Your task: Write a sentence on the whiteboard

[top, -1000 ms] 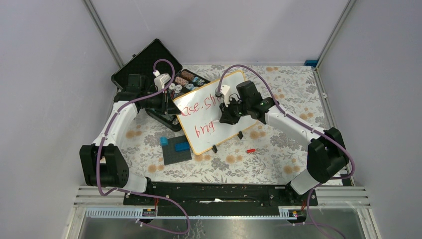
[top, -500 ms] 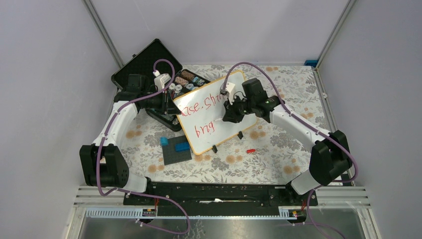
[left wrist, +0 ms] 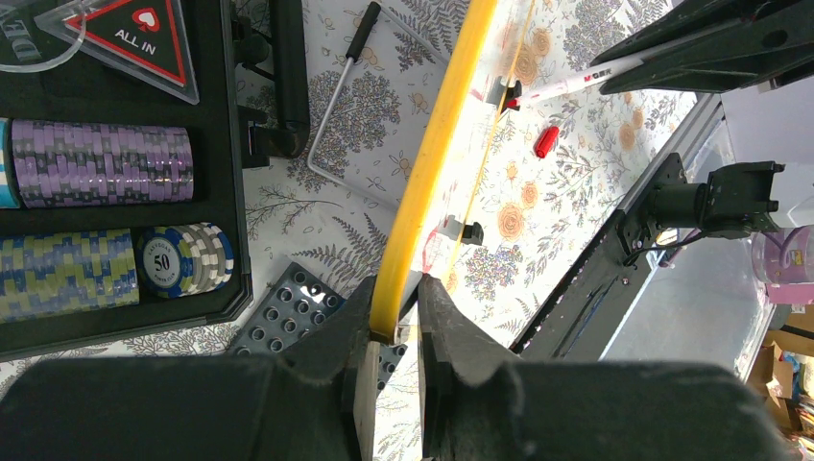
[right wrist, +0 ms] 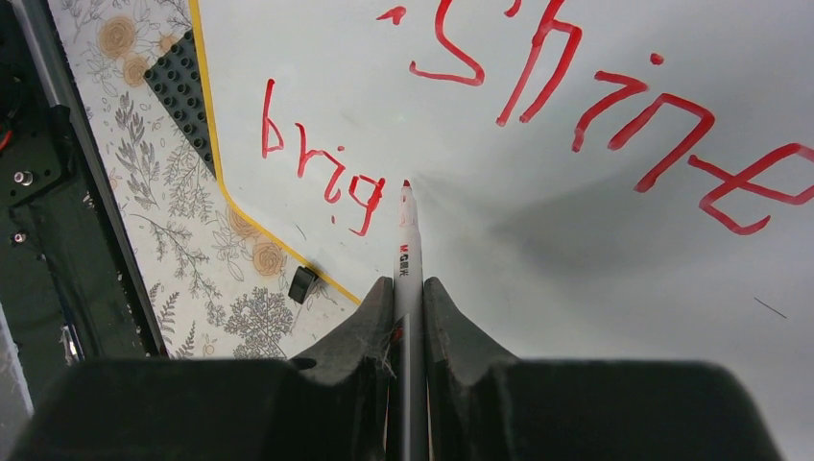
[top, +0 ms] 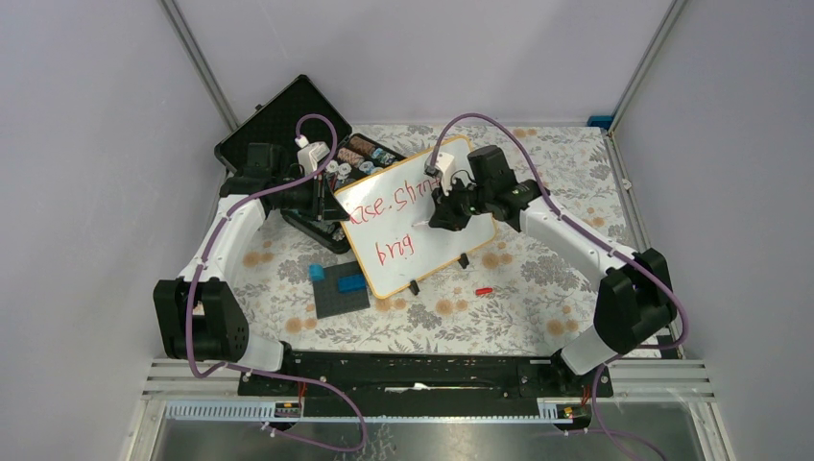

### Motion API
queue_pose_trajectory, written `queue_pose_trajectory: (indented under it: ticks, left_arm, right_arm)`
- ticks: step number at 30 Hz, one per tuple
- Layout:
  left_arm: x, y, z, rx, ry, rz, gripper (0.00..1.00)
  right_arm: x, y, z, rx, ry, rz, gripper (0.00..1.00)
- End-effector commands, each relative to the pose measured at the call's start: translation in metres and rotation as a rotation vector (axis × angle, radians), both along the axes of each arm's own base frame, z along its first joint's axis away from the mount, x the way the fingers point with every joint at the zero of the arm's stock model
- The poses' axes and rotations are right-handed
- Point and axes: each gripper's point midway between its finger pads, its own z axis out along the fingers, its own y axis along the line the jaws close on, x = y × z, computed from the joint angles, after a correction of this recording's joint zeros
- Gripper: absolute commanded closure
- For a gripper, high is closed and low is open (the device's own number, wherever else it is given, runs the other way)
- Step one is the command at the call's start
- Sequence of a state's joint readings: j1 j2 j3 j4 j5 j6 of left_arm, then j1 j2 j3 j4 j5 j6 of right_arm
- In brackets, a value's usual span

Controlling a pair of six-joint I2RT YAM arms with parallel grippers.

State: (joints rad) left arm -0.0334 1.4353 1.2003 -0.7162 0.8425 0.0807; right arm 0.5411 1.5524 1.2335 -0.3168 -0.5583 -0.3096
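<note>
**A:** What has the left pincer (left wrist: 395, 305) got, beside the chip case (top: 276, 123)?
**B:** It is nipped nearly closed on the whiteboard's (top: 437, 252) yellow frame edge; the board stands tilted, mid-tabletop (top: 547, 163).
**A:** And the sentence (top: 384, 206)?
**B:** Red marker; the top line ends "shine"; "brig" sits below.
**A:** The right pincer (right wrist: 408, 288)?
**B:** Clamped tight on a marker (right wrist: 407, 240); its tip sits just after "brig"; whether it touches, I cannot tell.

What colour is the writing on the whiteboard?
Red; the writing shows best on the whiteboard in the right wrist view.
</note>
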Motion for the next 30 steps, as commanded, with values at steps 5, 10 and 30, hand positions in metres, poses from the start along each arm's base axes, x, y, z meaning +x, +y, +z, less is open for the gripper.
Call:
queue_pose_trajectory:
  ticks: [5,10,30]
  left_arm:
    - [0.008,0.003,-0.010,0.081,-0.060,-0.016,1.00]
    - [0.008,0.003,-0.010,0.082,-0.059,-0.017,1.00]
    - [0.007,0.003,-0.009,0.082,-0.061,-0.017,1.00]
  right_arm:
    - [0.017,0.005,0.006,0.003,-0.036,-0.011,1.00]
    - [0.013,0.002,-0.005,-0.015,-0.020,-0.010,1.00]
    - [-0.012,-0.007,-0.032,-0.024,0.044,0.001,1.00]
